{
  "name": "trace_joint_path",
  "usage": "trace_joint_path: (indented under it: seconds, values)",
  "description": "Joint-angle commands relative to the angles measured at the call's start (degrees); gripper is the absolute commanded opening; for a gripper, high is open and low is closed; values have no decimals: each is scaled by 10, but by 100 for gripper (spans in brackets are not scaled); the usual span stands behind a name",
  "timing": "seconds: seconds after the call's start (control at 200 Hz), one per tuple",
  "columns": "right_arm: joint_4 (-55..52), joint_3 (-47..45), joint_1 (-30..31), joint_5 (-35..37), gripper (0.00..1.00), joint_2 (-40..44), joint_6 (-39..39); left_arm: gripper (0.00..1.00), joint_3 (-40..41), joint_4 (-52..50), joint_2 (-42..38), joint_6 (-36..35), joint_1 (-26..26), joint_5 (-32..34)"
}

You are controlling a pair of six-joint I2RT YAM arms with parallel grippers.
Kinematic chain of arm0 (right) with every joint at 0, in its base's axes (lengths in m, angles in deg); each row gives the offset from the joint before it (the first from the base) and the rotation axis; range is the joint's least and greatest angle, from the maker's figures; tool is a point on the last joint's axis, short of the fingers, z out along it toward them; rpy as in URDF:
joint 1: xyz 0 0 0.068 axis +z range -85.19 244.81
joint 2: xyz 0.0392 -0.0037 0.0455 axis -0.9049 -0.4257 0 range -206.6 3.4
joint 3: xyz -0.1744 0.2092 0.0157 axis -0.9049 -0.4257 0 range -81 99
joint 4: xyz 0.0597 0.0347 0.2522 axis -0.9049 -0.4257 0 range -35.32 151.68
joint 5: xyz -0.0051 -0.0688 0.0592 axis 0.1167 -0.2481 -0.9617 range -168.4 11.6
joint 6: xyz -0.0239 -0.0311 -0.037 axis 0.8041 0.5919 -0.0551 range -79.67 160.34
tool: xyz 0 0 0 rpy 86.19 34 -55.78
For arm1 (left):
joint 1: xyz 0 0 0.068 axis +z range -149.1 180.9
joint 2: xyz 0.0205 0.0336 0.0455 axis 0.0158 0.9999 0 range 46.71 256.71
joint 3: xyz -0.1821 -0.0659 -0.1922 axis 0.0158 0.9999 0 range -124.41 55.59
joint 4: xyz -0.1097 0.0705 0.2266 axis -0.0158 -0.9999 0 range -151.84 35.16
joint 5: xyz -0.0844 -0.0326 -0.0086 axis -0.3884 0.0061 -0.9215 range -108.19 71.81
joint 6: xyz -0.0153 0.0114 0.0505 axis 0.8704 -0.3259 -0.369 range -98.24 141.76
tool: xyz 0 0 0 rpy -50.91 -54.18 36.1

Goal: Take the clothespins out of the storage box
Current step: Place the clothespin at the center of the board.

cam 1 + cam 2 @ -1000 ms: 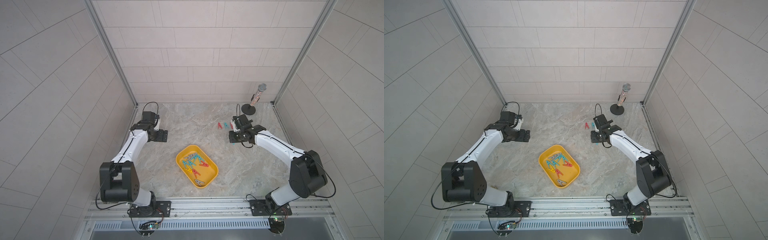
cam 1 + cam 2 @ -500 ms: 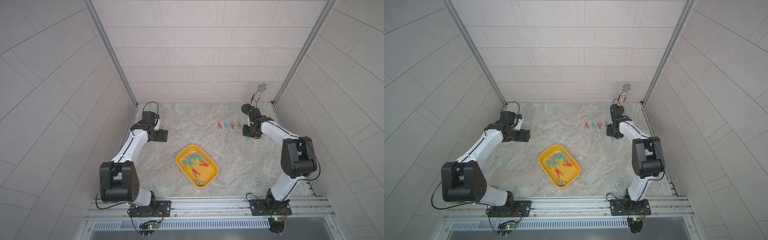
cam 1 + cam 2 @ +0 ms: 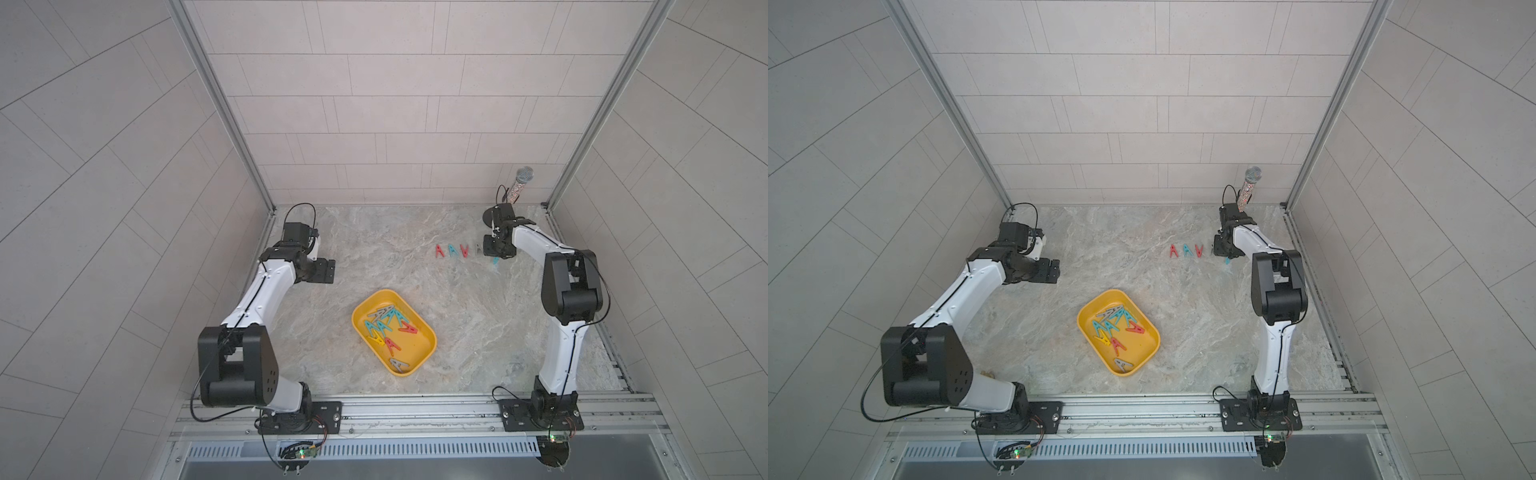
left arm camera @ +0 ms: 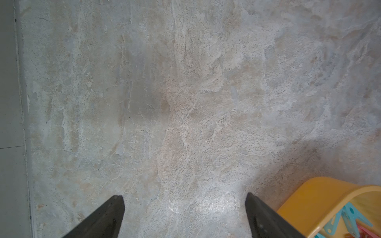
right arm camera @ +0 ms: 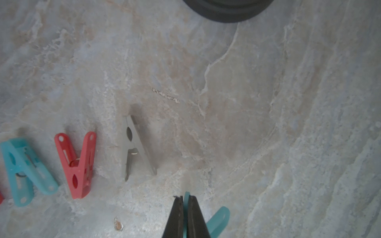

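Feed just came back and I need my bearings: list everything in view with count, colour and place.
storage box: one, yellow, table centre.
clothespins in box: about nine, teal, red, grey, one yellow.
clothespins in row: four, red, teal, red, grey, table's far right.
held clothespin: one, teal, in right pincer.
microphone: one, silvery, on black stand, far right corner.
table: one, marbled grey.
left pincer: one, black, open, above bare table.
right pincer: one, black, shut on held clothespin.

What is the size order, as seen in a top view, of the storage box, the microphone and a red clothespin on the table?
1. storage box: largest.
2. microphone: second, but it stands up toward the camera, so this is unsure.
3. red clothespin: smallest.
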Motion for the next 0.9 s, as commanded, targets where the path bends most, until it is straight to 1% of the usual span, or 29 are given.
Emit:
trace_joint_path:
  seconds: [0.0,0.175,0.345,0.65,0.896]
  values:
    - [-8,26,-2,13,0,-21,43,100,0,-8,-13,-2,3,-6]
    - [-7,59,-3,10,0,-51,64,100,-1,-9,-10,-2,3,-7]
    - [-17,87,-3,29,0,-76,82,100,0,-9,-11,-2,3,-7]
    - [-41,123,-4,64,3,-108,103,100,-1,-9,-10,-2,4,-8]
    - [-42,123,-4,70,12,-103,109,100,-1,-10,-11,-2,4,-7]
